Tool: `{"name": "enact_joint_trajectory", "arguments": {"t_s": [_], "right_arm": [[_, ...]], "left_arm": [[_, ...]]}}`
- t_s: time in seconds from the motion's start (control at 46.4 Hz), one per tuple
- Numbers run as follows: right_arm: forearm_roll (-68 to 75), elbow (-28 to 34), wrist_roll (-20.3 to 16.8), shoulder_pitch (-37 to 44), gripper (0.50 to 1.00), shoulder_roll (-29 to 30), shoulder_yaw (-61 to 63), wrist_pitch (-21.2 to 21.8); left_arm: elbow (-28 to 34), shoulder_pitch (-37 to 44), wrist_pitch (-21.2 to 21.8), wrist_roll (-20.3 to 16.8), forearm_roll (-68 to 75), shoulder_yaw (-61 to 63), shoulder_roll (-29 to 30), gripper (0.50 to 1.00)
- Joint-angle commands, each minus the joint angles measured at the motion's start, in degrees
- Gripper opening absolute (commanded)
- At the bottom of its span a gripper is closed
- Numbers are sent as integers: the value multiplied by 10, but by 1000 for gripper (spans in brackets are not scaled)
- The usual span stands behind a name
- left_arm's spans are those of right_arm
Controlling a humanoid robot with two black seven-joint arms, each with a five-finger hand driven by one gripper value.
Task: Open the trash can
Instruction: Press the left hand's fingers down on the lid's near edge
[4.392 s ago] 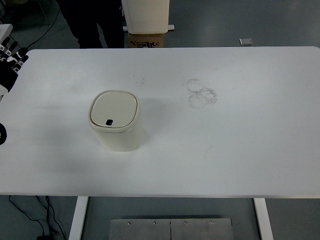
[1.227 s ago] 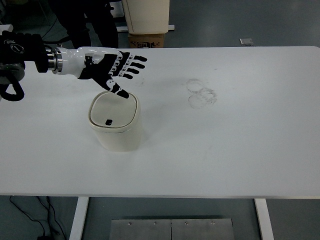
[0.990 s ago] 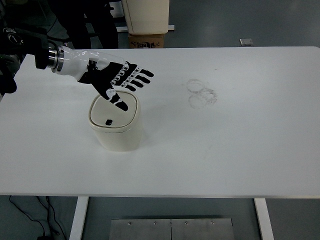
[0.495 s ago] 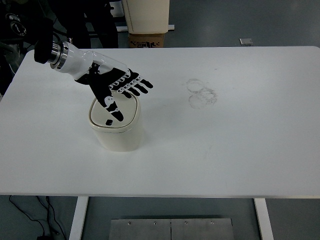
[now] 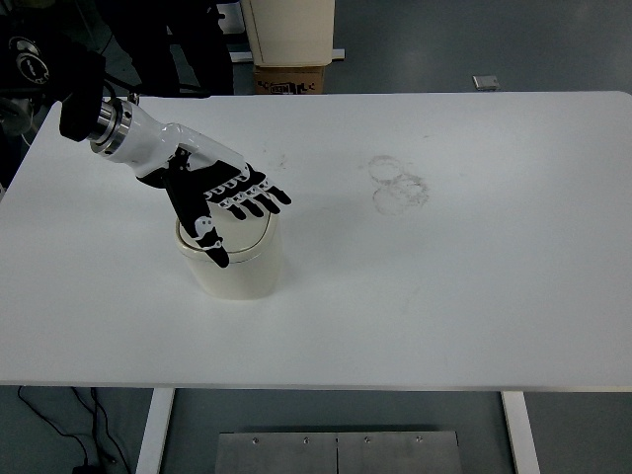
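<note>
A small cream trash can [image 5: 240, 269] with a rounded square lid stands on the white table [image 5: 444, 286], left of the middle. Its lid is closed as far as I can see, and mostly hidden under my hand. My left hand [image 5: 225, 206], black and white, comes in from the upper left and lies flat over the lid with fingers spread. Its thumb [image 5: 209, 247] points down over the lid's front edge, where the small black button sat. The right arm is out of view.
Faint ring stains [image 5: 398, 185] mark the table right of the can. A cream cabinet on a cardboard box [image 5: 288, 77] stands beyond the far edge. A person's dark legs [image 5: 183, 44] stand behind the far left corner.
My left hand has moved from the table's left edge over the can, then down and toward me. The thumb has slid from the lid's back to its front edge.
</note>
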Motion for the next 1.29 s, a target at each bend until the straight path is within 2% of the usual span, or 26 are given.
{"name": "enact_joint_trajectory", "arguments": {"t_s": [0.0,0.151,0.301,1.27], "right_arm": [[0,0,0,0,991,0,0,0],[0,0,0,0,991,0,0,0],[0,0,0,0,991,0,0,0],[0,0,0,0,991,0,0,0]], "left_arm": [[-4,-6,0,0,0,4,-3,1000],[-19,-8,0,3,0,7,-4,1000],[-25,-13,0,28,0,28,-5,1000],[-15,-13,0,32,44,34,-5,1000]]}}
